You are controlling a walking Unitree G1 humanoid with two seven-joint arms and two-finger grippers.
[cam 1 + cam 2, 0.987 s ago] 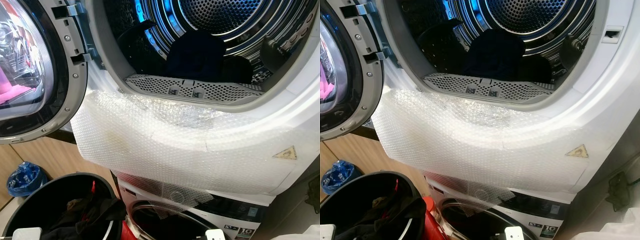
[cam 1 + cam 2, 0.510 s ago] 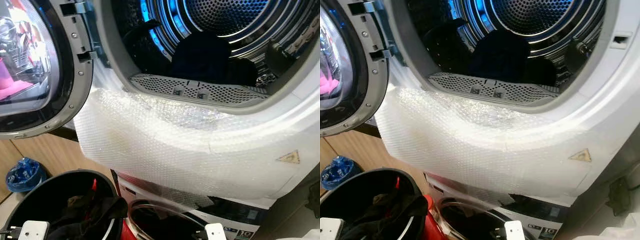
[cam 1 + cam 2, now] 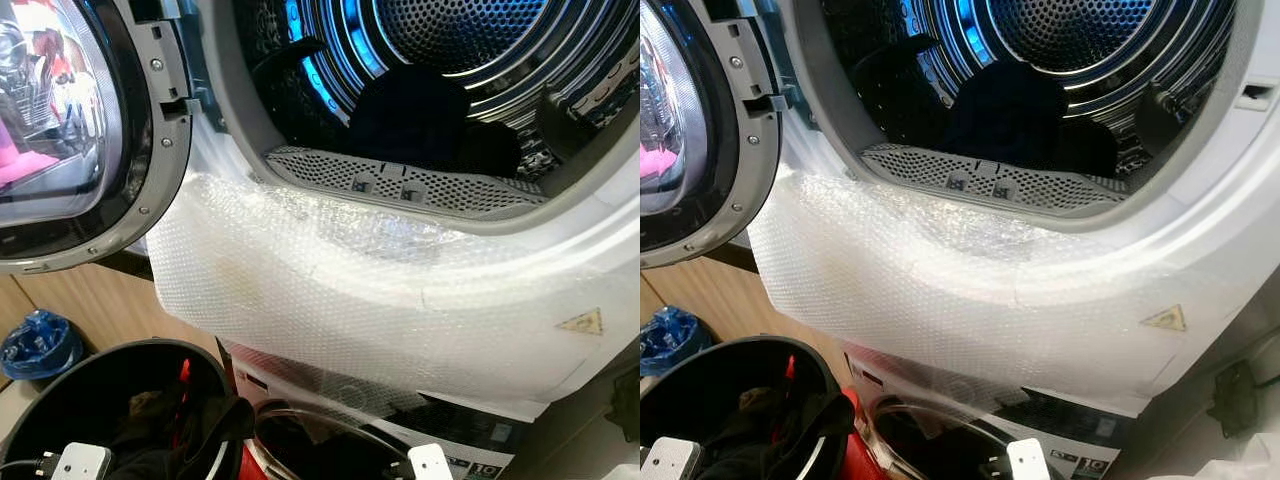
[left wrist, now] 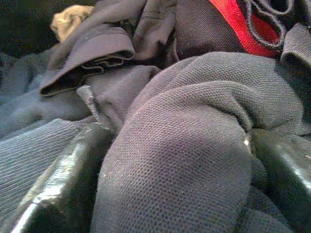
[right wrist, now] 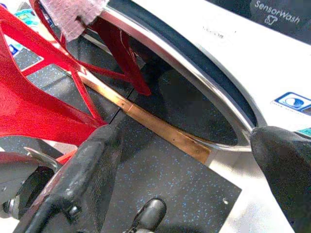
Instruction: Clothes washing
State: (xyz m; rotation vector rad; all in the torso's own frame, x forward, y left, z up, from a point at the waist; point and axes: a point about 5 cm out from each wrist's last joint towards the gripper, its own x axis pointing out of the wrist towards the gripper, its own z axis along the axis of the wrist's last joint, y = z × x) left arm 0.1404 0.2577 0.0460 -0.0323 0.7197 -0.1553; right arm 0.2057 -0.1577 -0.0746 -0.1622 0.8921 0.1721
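The upper machine's drum [image 3: 440, 60] stands open, lit blue, with dark clothes [image 3: 410, 115] lying at its front. Its round door [image 3: 70, 130] hangs open to the left. Below on the left, a black basket [image 3: 60, 385] holds dark clothes [image 3: 175, 425] with a bit of red. My left gripper [image 4: 175, 170] is down in this pile, open, with a fold of dark grey knit cloth [image 4: 184, 141] bulging between its fingers [image 4: 68, 179]. My right gripper [image 5: 189, 165] is open and holds nothing, low in front of the lower machine's round door [image 5: 194, 68].
Bubble wrap [image 3: 330, 300] hangs over the upper machine's front below the opening. A red plastic frame [image 5: 43, 97] stands by the lower door. A blue bag [image 3: 35, 345] lies on the floor at left. A lint grille [image 3: 400, 185] lines the opening's lower lip.
The head view has shifted a little, so the drum sits further right in the picture. The white wrist piece of my left arm shows further in over the basket.
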